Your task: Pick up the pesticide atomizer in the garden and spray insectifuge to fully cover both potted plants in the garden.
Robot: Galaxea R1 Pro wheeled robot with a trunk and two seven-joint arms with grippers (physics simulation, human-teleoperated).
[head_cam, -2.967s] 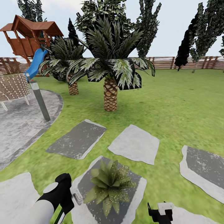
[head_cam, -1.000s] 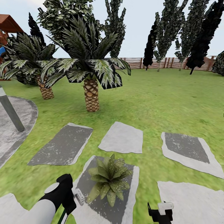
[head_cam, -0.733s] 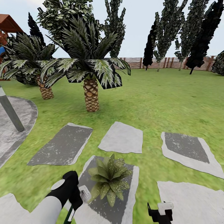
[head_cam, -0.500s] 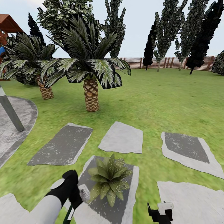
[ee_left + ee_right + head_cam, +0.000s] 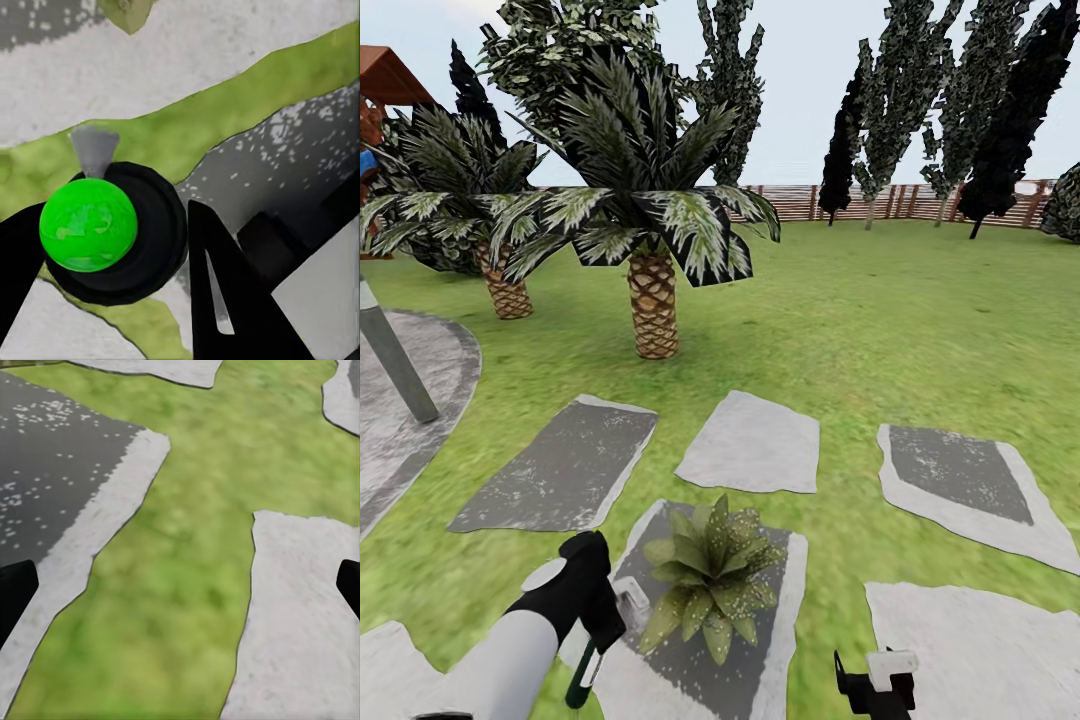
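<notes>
Green lawn (image 5: 880, 330) fills the garden, with grey stepping slabs (image 5: 752, 442) and two palms (image 5: 652, 250) toward 11 o'clock before a slatted fence (image 5: 920, 203). One potted plant (image 5: 710, 578) sits on a slab at 6 o'clock. At its 9 o'clock, just beside the leaves, the left gripper (image 5: 112, 247) is clamped around the pesticide atomizer (image 5: 88, 223), seen from the wrist as a green bulb in a black collar. At 5 o'clock the right gripper (image 5: 180, 585) hangs over grass, fingers wide apart.

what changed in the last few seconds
The head camera swung right, so the playhouse slid almost out of view. The left gripper, shut on the atomizer, edged closer to the potted plant. The right gripper stayed put.
</notes>
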